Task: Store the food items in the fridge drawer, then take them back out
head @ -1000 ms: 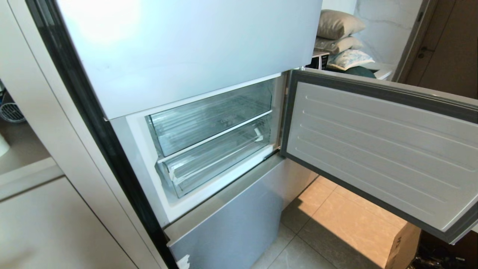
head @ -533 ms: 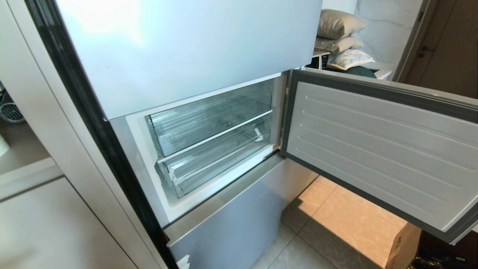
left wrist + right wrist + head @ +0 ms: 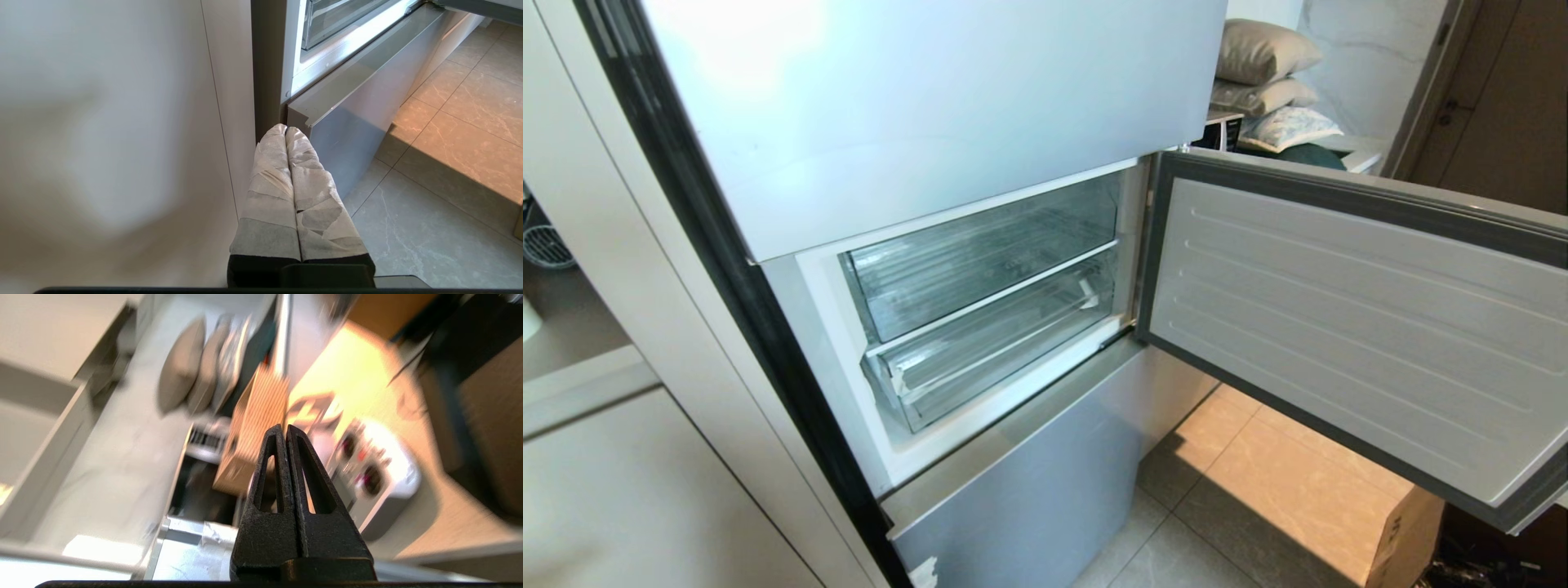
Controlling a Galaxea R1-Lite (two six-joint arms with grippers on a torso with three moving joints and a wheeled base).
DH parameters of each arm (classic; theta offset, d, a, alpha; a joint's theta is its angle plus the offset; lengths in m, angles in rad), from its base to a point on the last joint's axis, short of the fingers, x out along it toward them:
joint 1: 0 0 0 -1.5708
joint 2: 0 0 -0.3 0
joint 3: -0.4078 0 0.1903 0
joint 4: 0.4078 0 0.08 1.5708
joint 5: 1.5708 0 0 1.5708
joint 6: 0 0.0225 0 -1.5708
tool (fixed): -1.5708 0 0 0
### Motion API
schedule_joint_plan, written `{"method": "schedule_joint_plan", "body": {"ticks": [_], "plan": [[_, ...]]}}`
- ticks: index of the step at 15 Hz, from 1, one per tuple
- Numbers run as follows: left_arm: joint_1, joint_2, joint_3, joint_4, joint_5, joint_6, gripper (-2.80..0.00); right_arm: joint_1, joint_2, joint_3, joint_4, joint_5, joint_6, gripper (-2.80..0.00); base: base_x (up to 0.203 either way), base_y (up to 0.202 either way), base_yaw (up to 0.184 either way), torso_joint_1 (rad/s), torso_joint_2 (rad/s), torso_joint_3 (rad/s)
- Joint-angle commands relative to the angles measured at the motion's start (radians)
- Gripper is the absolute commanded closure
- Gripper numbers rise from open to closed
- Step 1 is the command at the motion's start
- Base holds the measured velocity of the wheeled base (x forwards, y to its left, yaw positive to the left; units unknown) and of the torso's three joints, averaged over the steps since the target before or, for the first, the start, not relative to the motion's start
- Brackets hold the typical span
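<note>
Both hands outside head view

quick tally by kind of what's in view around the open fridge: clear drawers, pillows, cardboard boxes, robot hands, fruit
clear drawers: 2, upper and lower, both pushed in
pillows: 3, stacked
cardboard boxes: 1, on the floor under the open door
robot hands: 2, left hand and right hand, both shut and empty
fruit: 0 seen
total: 8
</note>
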Motion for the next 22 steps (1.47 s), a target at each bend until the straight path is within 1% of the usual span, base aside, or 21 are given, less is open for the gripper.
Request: {"method": "schedule_joint_plan", "body": {"ticks": [1, 3, 4, 5, 8, 10, 13, 15, 17, 18, 19, 20, 21, 22], "plan": [[0.0, 0.0, 0.0, 0.001, 0.0, -0.001, 0.0, 0.03, 0.117, -0.057, -0.005, 0.111, 0.033, 0.0, 0.0, 0.0, 0.0, 0.0, 0.0, 0.0], [0.0, 0.0, 0.0, 0.001, 0.0, -0.001, 0.0, 0.1, 0.167, -0.099, 0.005, 0.202, 0.043, 0.0, 0.0, 0.0, 0.0, 0.0, 0.0, 0.0], [0.0, 0.0, 0.0, 0.001, 0.0, -0.001, 0.0, 0.122, 0.173, -0.105, 0.024, 0.232, 0.044, 0.0, 0.0, 0.0, 0.0, 0.0, 0.0, 0.0], [0.0, 0.0, 0.0, 0.001, 0.0, -0.001, 0.0, 0.134, 0.175, -0.109, 0.046, 0.252, 0.044, 0.0, 0.0, 0.0, 0.0, 0.0, 0.0, 0.0], [0.0, 0.0, 0.0, 0.001, 0.0, -0.001, 0.0, 0.148, 0.129, -0.097, 0.15, 0.358, 0.043, 0.0, 0.0, 0.0, 0.0, 0.0, 0.0, 0.0], [0.0, 0.0, 0.0, 0.001, 0.0, -0.001, 0.0, 0.148, 0.091, -0.081, 0.195, 0.378, 0.041, 0.0, 0.0, 0.0, 0.0, 0.0, 0.0, 0.0], [0.0, 0.0, 0.0, 0.001, 0.0, -0.001, 0.0, 0.141, -0.111, 0.013, 0.231, 0.398, 0.038, 0.0, 0.0, 0.0, 0.0, 0.0, 0.0, 0.0], [0.0, 0.0, 0.0, 0.001, 0.0, -0.001, 0.0, 0.118, -0.338, 0.048, 0.247, 0.398, 0.05, 0.0, 0.0, 0.0, 0.0, 0.0, 0.0, 0.0], [0.0, 0.0, 0.0, 0.001, 0.0, -0.001, 0.0, 0.099, -0.56, 0.021, 0.258, 0.372, 0.117, 0.0, 0.0, 0.0, 0.0, 0.0, 0.0, 0.0], [0.0, 0.0, 0.0, 0.001, 0.0, -0.001, 0.0, 0.094, -0.638, -0.024, 0.258, 0.325, 0.155, 0.0, 0.0, 0.0, 0.0, 0.0, 0.0, 0.0], [0.0, 0.0, 0.0, 0.001, 0.0, -0.001, 0.0, 0.098, -0.683, -0.061, 0.25, 0.256, 0.166, 0.0, 0.0, 0.0, 0.0, 0.0, 0.0, 0.0], [0.0, 0.0, 0.0, 0.001, 0.0, -0.001, 0.0, 0.117, -0.695, -0.082, 0.238, 0.149, 0.135, 0.0, 0.0, 0.0, 0.0, 0.0, 0.0, 0.0], [0.0, 0.0, 0.0, 0.001, 0.0, -0.001, 0.0, 0.151, -0.676, -0.091, 0.229, -0.043, 0.043, 0.0, 0.0, 0.0, 0.0, 0.0, 0.0, 0.0], [0.0, 0.0, 0.0, 0.001, 0.0, -0.001, 0.0, 0.198, -0.65, -0.091, 0.218, -0.295, -0.094, 0.0, 0.0, 0.0, 0.0, 0.0, 0.0, 0.0]]}}
